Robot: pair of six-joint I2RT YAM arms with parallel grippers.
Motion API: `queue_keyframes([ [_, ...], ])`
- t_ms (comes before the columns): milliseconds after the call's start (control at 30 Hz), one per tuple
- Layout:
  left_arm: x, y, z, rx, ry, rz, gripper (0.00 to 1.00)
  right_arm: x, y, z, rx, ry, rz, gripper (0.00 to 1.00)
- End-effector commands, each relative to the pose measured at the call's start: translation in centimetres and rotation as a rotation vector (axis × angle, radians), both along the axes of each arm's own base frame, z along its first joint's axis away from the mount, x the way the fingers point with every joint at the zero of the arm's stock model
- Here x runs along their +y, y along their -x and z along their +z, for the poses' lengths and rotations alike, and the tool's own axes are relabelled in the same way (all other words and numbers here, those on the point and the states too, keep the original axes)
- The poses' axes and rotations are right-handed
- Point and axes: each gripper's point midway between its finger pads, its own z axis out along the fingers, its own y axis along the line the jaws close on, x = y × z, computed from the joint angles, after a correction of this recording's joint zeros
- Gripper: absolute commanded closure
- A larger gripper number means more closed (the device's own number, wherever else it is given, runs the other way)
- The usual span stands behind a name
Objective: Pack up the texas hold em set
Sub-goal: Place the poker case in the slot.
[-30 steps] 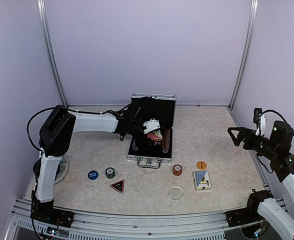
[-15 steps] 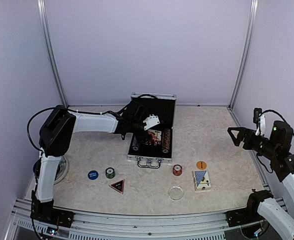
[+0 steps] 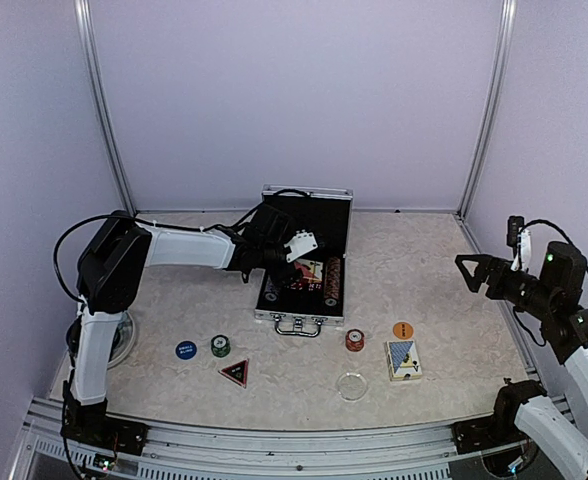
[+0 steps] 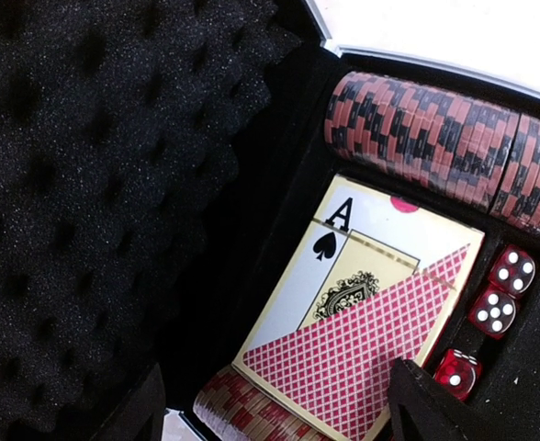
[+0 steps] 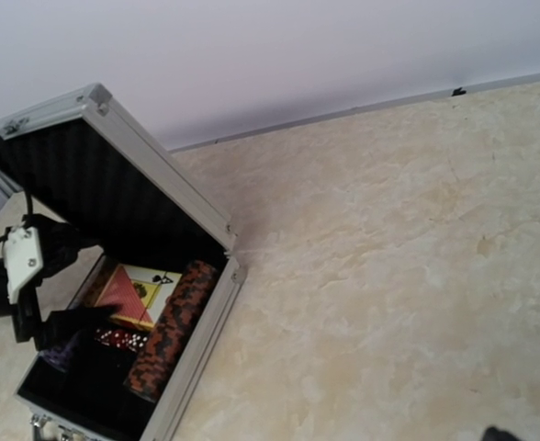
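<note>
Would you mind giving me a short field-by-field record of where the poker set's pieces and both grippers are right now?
case: silver briefcase open on the table, lid up
inside case: red-backed deck, chip rows, red dice
table, left group: blue button, green chip, triangle marker
table, right group: red chips, orange button, blue deck
left gripper: open, over the red-backed deck, not holding it
right gripper: open, raised at the right edge, empty
</note>
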Motion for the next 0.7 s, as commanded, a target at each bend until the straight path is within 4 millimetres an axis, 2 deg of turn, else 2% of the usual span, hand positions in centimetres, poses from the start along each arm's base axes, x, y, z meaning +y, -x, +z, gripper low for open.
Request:
queue_keyframes([
  [0, 0.8, 0.6, 0.7, 0.03, -0.02, 0.013, 0.2, -0.3, 0.0, 0.6, -0.029, 0.001, -0.011, 0.01],
  [167, 0.8, 1.2, 1.0, 0.056, -0.02, 0.011, 0.27, -0.3, 0.0, 0.6, -0.029, 0.001, -0.011, 0.01],
  [433, 0.9, 2.1, 0.2, 0.094, -0.05, 0.018, 0.29, -0.3, 0.0, 0.6, -0.033, 0.002, -0.008, 0.01],
  [667, 1.2, 0.0, 0.5, 0.008, -0.043, 0.103, 0.32, -0.2, 0.0, 0.6, -0.031, 0.002, -0.005, 0.01],
])
